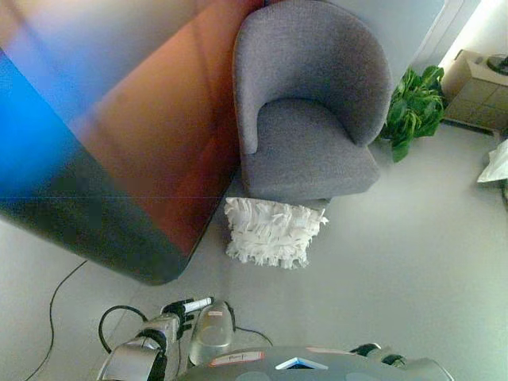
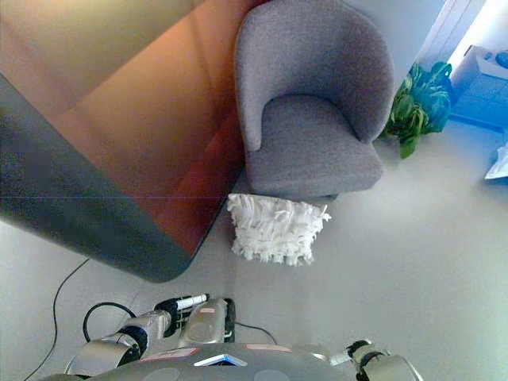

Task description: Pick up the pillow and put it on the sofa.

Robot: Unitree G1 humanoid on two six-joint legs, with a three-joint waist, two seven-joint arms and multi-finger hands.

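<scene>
A white shaggy pillow [image 1: 272, 231] lies on the grey floor, right against the front of a grey upholstered armchair [image 1: 313, 151] whose seat is bare. My left hand [image 1: 184, 309] shows low at the bottom left, well short of the pillow, with a white-tipped finger held straight and nothing in it. Only a dark sliver of my right hand [image 2: 361, 352] appears at the bottom edge, far from the pillow.
A big dark slab with a rounded corner [image 1: 151, 254] fills the left side, close to the chair and pillow. A green potted plant [image 1: 414, 109] stands right of the chair, with a beige cabinet [image 1: 476, 91] behind it. A white object [image 1: 496, 163] lies at the right edge.
</scene>
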